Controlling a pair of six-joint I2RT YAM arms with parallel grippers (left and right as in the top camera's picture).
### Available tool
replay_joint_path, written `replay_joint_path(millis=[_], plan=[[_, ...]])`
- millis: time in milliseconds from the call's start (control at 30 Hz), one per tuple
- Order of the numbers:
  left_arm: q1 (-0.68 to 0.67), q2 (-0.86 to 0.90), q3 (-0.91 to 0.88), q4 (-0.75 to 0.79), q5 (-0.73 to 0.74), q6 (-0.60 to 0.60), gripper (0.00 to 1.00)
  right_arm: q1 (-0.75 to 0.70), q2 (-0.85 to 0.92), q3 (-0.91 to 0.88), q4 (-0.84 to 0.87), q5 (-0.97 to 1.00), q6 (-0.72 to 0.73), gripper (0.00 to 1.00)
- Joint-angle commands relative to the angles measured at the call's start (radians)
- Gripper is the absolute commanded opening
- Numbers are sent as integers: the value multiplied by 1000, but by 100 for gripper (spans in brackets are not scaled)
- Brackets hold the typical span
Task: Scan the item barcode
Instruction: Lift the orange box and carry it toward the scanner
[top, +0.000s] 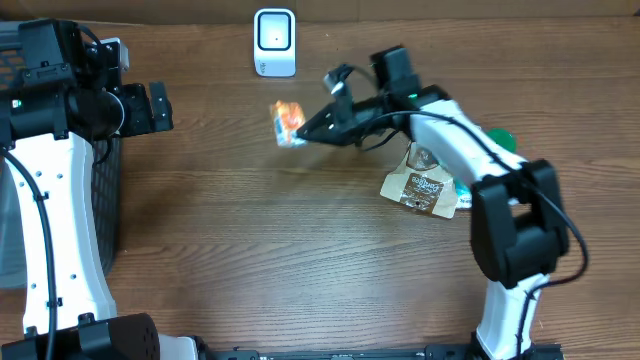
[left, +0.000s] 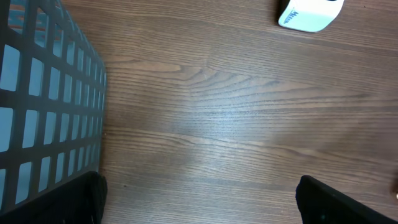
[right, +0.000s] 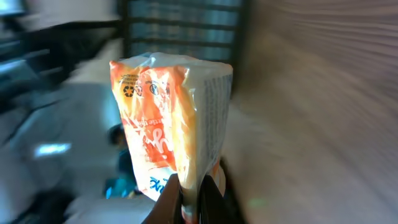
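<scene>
We note a wood-grain table (top: 250, 250): white scanner (top: 274, 42) at 12 o'clock, black basket (left: 43, 106) at 9, brown pouches (top: 425, 187) at 3. The right arm reaches toward 11 — right gripper (top: 305, 133) clamped on the orange packet (top: 287, 121), near the scanner's 6 o'clock. Left gripper (top: 163, 108) at 10, jaws wide apart, empty.

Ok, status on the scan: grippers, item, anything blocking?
Left gripper open, by the basket. Right gripper shut on orange packet, short of the scanner. Nothing between them.
</scene>
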Motion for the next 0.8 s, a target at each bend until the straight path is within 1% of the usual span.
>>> replay_joint_path(millis=[0,67,267,533,767], plan=[[-1,5,25,1,-3,16,99,-23,-39,13,4,-217,1,4],[-1,5,25,1,-3,16,99,-39,-39,13,0,-251,8,4],[-1,5,25,1,-3,16,99,-72,-39,13,-4,-251,77,4],[-1,5,25,1,-3,16,100,-83,-39,13,-4,-251,132,4],[-1,5,25,1,-3,16,100,-83,-39,13,-4,-251,131,4]])
